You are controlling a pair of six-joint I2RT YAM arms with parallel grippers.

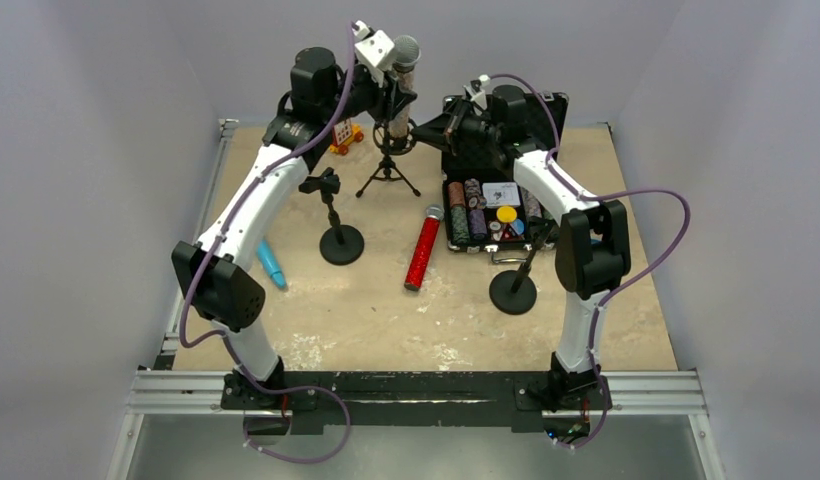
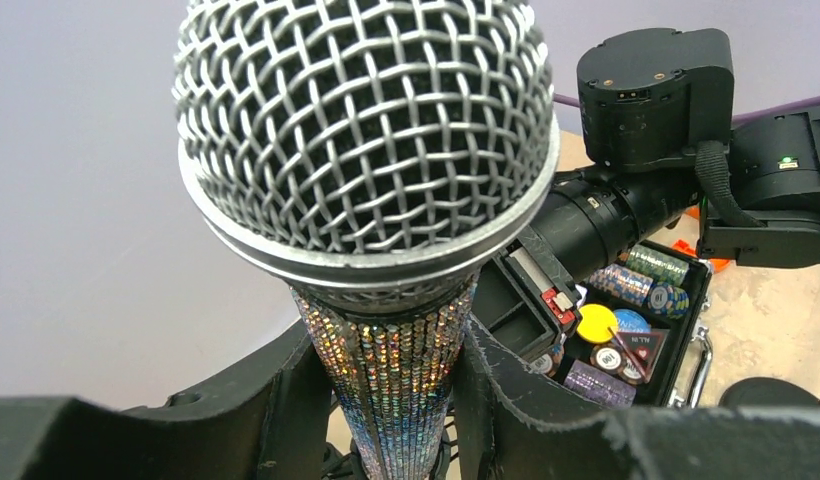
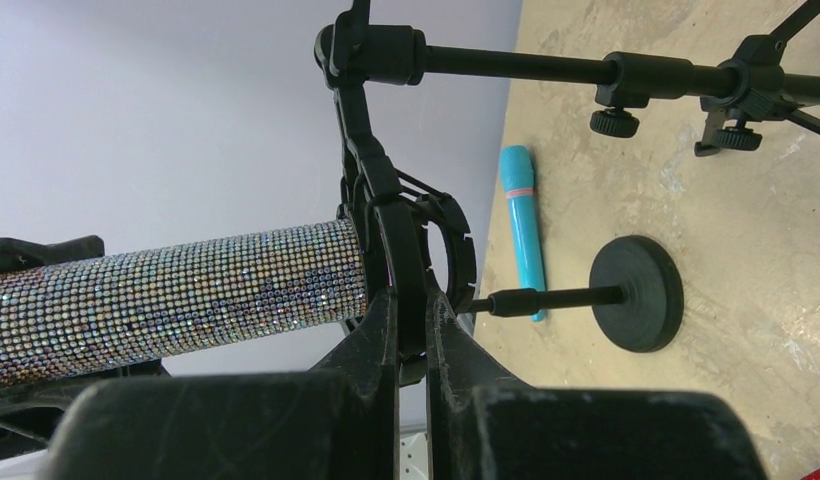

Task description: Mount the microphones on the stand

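Observation:
My left gripper (image 2: 398, 400) is shut on the silver-glitter microphone (image 2: 364, 140), holding it upright, mesh head up, over the tripod stand (image 1: 388, 172). In the top view that microphone (image 1: 403, 60) stands at the back centre. My right gripper (image 3: 413, 315) is shut on the stand's black clip ring (image 3: 401, 235), and the microphone's glitter body (image 3: 176, 295) meets that ring from above. The red-glitter microphone (image 1: 423, 248) lies flat mid-table. Flat on the table at the left lies the light-blue microphone (image 1: 271, 264), which the right wrist view shows too (image 3: 523, 225).
Two round-base stands are on the table, one left of centre (image 1: 340, 240) and one at the right (image 1: 513, 290). An open black case of poker chips (image 1: 483, 215) sits behind the right one. A small orange toy (image 1: 345, 136) is at the back.

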